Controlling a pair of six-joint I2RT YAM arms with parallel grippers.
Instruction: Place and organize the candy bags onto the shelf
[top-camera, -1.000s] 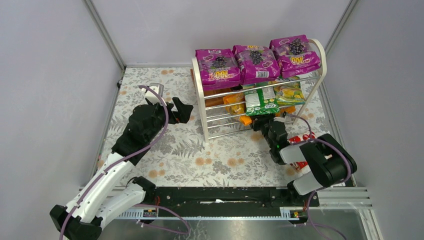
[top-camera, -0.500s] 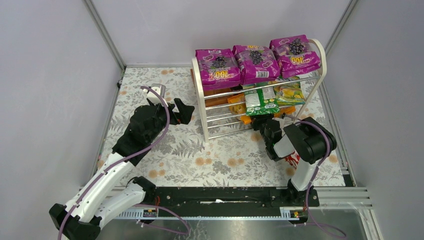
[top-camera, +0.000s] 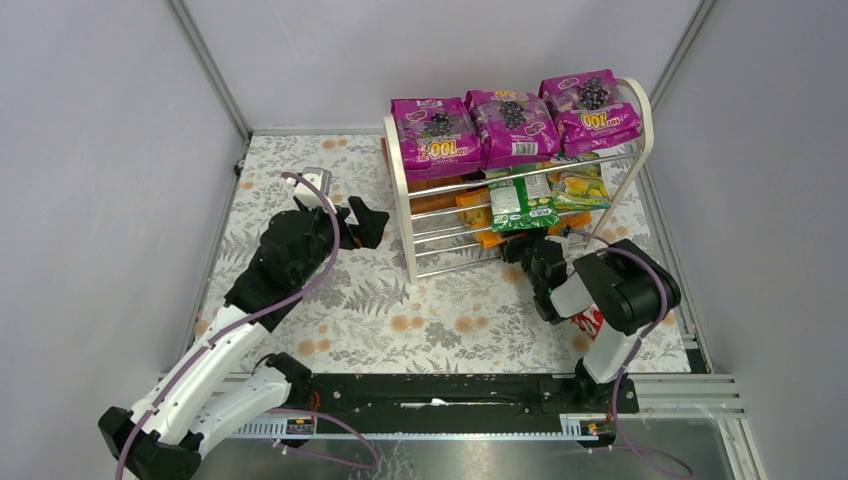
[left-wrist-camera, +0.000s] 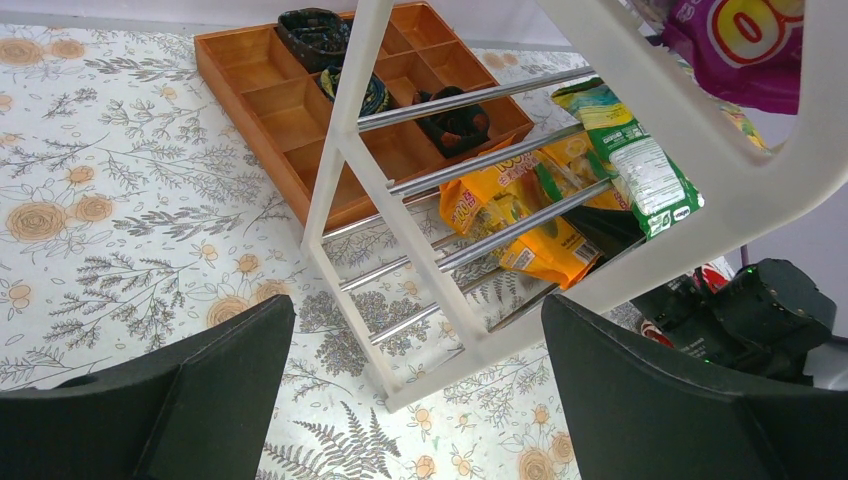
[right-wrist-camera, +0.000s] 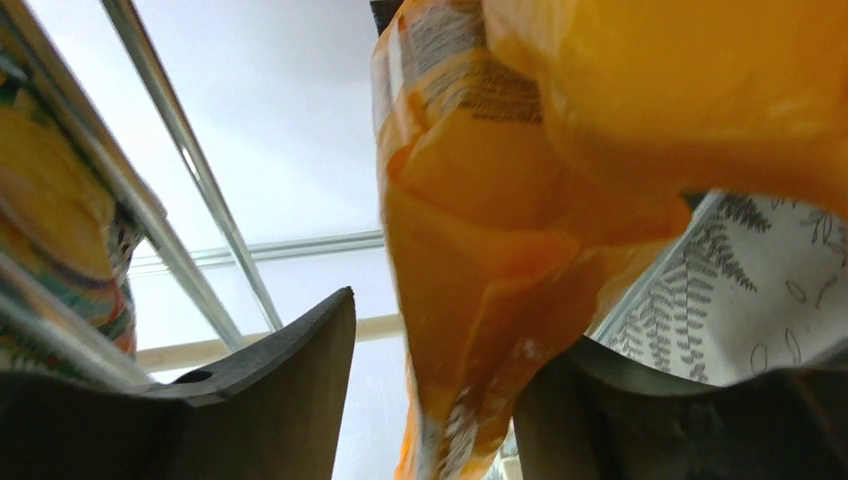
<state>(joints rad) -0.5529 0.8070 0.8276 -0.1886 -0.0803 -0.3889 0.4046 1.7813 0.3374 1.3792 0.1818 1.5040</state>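
Observation:
The white shelf (top-camera: 400, 200) holds three magenta candy bags on its top tier: left (top-camera: 435, 130), middle (top-camera: 512, 122), right (top-camera: 590, 105). A green-white bag (top-camera: 522, 200) and a green-yellow bag (top-camera: 578, 185) lie on the middle rods. An orange bag (top-camera: 470, 210) hangs down through the lower rods. My right gripper (top-camera: 520, 250) is at the shelf's front foot, open. In the right wrist view the orange bag (right-wrist-camera: 520, 200) hangs between the jaws (right-wrist-camera: 450, 330), against the right finger, with a gap to the left one. My left gripper (top-camera: 360, 222) is open and empty, left of the shelf.
A brown compartmented tray (left-wrist-camera: 260, 80) with dark items lies behind the shelf's left end (left-wrist-camera: 350, 180). A red-and-white package (top-camera: 590, 318) lies under my right arm. Grey walls close in the floral table (top-camera: 330, 290) on the left, back and right.
My right arm's elbow has swung up and in toward the shelf, while its gripper stays at the shelf's lower front. The left arm has not moved.

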